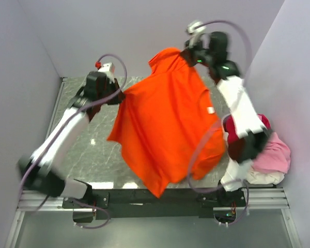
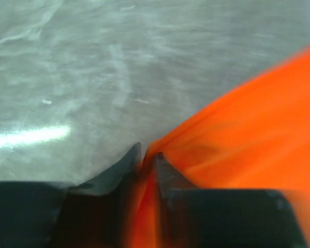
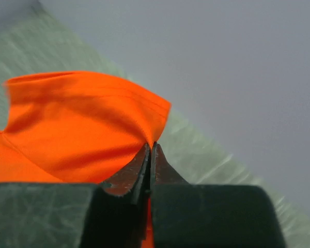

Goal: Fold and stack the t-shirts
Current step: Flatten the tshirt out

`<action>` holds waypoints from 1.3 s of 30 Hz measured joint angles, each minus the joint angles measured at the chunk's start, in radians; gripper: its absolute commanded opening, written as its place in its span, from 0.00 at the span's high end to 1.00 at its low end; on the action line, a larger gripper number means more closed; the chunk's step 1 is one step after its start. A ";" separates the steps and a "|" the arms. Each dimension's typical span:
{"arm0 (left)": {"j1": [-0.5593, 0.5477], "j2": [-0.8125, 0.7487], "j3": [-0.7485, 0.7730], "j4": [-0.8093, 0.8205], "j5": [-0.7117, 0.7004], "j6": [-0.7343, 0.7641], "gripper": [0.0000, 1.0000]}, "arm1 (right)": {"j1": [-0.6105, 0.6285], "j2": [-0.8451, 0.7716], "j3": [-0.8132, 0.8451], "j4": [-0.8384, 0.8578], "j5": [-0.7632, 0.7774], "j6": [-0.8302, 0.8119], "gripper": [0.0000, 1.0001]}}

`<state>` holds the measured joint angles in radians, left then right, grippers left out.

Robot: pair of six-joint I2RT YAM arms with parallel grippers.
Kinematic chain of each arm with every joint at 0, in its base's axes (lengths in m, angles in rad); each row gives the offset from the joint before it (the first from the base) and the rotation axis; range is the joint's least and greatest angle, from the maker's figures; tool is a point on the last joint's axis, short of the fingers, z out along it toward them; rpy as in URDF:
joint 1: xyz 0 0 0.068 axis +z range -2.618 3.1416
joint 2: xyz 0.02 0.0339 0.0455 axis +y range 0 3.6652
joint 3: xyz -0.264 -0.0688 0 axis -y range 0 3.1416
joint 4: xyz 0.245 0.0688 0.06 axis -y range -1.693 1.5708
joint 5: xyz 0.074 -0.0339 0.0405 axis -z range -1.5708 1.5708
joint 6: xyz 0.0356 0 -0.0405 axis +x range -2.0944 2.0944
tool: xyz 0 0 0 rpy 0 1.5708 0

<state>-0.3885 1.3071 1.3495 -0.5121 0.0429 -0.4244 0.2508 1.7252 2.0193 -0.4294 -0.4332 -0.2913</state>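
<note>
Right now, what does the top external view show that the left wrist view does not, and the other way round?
Only top external: the right tool gripping the far corner of the bright orange soft fabric t-shirt, spread wide, and a pile of pink, magenta-red and white fabric shirts at the right edge. Only left wrist: the left tool, its dark fingers pinched on an orange fold, close up. Both: the orange shirt and the grey marbled table top.

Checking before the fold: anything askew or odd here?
The bright orange fabric t-shirt hangs crooked, pinched by the left fingers and right fingers; from above, its lower corner overlaps the near edge of the table.
</note>
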 measured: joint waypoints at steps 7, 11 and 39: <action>0.229 0.758 0.439 -0.031 -0.009 -0.027 0.11 | 0.021 0.564 0.184 0.003 0.265 0.068 0.38; 0.233 0.817 0.516 -0.095 -0.050 -0.001 0.12 | 0.002 0.546 0.076 -0.037 0.258 0.092 0.37; 0.058 -0.510 -0.604 0.134 -0.094 0.121 0.00 | 0.237 0.009 -0.900 -0.198 0.186 -0.091 0.44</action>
<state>-0.3309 0.7967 0.7452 -0.3786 -0.0513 -0.3038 0.4881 1.7340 1.1198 -0.6277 -0.2470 -0.3824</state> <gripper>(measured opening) 0.994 0.569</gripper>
